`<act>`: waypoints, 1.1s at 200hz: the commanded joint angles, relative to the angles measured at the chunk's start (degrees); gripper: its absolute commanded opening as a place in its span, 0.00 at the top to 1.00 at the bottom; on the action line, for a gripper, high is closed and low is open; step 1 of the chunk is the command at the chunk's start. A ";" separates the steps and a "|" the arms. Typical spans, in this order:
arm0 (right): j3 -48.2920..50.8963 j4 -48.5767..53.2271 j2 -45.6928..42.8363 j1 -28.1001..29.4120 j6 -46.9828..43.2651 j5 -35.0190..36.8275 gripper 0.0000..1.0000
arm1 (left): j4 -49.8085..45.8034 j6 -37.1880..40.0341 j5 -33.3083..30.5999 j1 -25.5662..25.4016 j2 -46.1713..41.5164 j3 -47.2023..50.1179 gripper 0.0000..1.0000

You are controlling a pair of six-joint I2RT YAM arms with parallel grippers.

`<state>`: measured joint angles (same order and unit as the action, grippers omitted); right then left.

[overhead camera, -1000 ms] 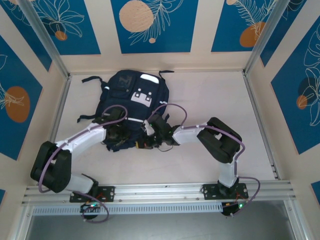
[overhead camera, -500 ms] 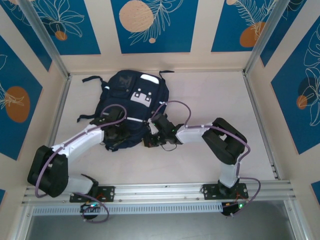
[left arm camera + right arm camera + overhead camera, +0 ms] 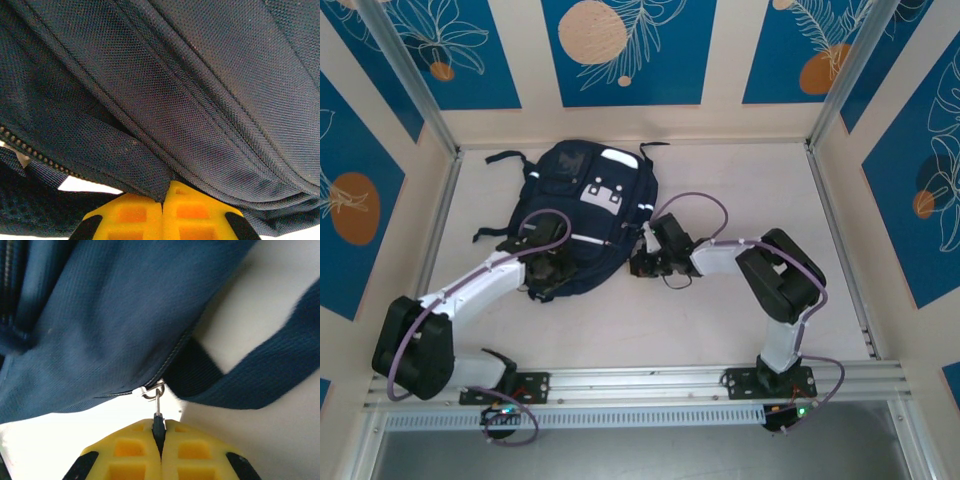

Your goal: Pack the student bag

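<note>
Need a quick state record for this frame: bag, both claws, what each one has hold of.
student bag: lying on the table, front pockets facing up
left claw: shut, pinching a fold of the bag's fabric at its near edge
right claw: shut on the zipper pull
zipper: the pull hangs from a slider at the bag's near right edge, next to a strap
arms: both reach in to the bag's near end, left on its left side, right on its right
</note>
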<state>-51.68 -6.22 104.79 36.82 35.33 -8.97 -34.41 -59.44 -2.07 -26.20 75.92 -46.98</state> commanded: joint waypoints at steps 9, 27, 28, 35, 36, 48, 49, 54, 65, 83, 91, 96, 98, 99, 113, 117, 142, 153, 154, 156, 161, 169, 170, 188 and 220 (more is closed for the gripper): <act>2.03 3.32 -0.40 -4.81 4.00 4.01 1.00 | -4.35 1.93 -5.54 1.30 -1.50 1.53 1.00; 1.77 2.94 0.02 -6.50 5.49 3.10 1.00 | -3.75 1.94 -5.15 1.32 -1.54 2.07 1.00; 1.76 2.91 -0.01 -6.59 5.56 3.05 1.00 | -3.70 1.95 -5.10 1.32 -1.51 2.07 1.00; 1.98 2.63 0.06 -7.11 5.94 2.86 1.00 | -3.48 1.95 -4.82 1.32 -1.34 2.20 1.00; 1.96 2.58 0.06 -7.16 6.00 2.89 1.00 | -3.43 1.95 -4.76 1.32 -1.37 2.22 1.00; 2.33 2.34 -0.24 -8.00 6.59 2.55 1.00 | -3.13 2.25 -4.29 1.32 -1.10 2.26 1.00; 2.35 2.35 -0.27 -8.04 6.63 2.51 1.00 | -3.08 2.28 -4.23 1.32 -1.07 2.30 1.00; 2.66 2.15 -0.56 -8.26 6.97 2.49 1.00 | -2.75 2.40 -3.91 1.34 -0.99 2.31 1.00; 3.54 1.87 -1.43 -8.85 7.89 2.80 1.00 | -1.01 3.22 -2.09 1.27 -0.80 2.75 1.00; 5.80 0.99 -3.37 -9.93 9.43 2.73 1.00 | 2.54 3.89 2.71 0.60 -0.77 3.94 1.00; 6.62 1.08 -4.40 -10.62 10.23 2.98 1.00 | 4.81 4.28 5.59 -0.11 -0.78 4.47 1.00; 7.05 1.54 -4.98 -11.06 10.64 3.20 1.00 | 5.85 4.46 6.92 -0.74 -0.91 4.61 1.00; 7.26 1.62 -5.24 -11.29 10.77 3.20 1.00 | 6.16 4.54 7.45 -1.02 -0.92 4.66 1.00; 7.36 1.77 -5.40 -11.44 10.83 3.19 1.00 | 6.22 4.57 7.66 -1.21 -0.93 4.64 1.00; 8.62 3.06 -7.38 -13.00 11.14 3.71 1.00 | 7.78 5.70 10.30 -3.89 -0.96 4.08 1.00; 8.78 3.65 -8.17 -13.27 10.87 4.13 1.00 | 7.95 6.21 10.77 -4.79 -0.92 3.74 1.00; 10.60 7.07 -13.21 -13.65 9.23 8.67 1.00 | 8.32 8.76 14.48 -10.11 1.45 0.38 1.00; 11.90 7.44 -15.34 -14.22 9.18 9.68 0.99 | 9.30 9.20 16.81 -11.83 3.39 -0.79 1.00; 11.97 7.45 -15.55 -14.27 9.21 9.76 0.98 | 9.47 9.23 17.08 -11.98 3.68 -0.85 1.00; 12.27 7.40 -15.93 -14.31 9.22 9.87 0.98 | 9.72 9.25 17.51 -12.31 4.03 -0.95 1.00; 12.80 7.48 -16.82 -14.74 9.36 10.45 0.95 | 10.49 9.16 18.66 -13.06 5.04 -1.27 1.00; 13.51 8.12 -18.10 -15.29 9.49 11.30 0.92 | 11.75 8.95 20.47 -14.34 6.78 -1.95 1.00; 13.52 8.23 -18.29 -15.33 9.49 11.45 0.92 | 11.92 8.93 20.67 -14.55 7.05 -2.01 1.00; 13.98 11.28 -20.84 -16.48 9.51 14.54 0.86 | 14.81 8.77 25.29 -17.83 11.56 -3.97 1.00; 14.64 18.40 -26.50 -16.64 10.49 23.77 0.55 | 15.10 9.34 27.90 -22.23 16.24 -9.35 1.00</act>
<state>-37.80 3.66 82.78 20.60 44.42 3.40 -19.49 -53.19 18.20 -44.80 90.19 -52.25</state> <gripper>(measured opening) 0.346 0.040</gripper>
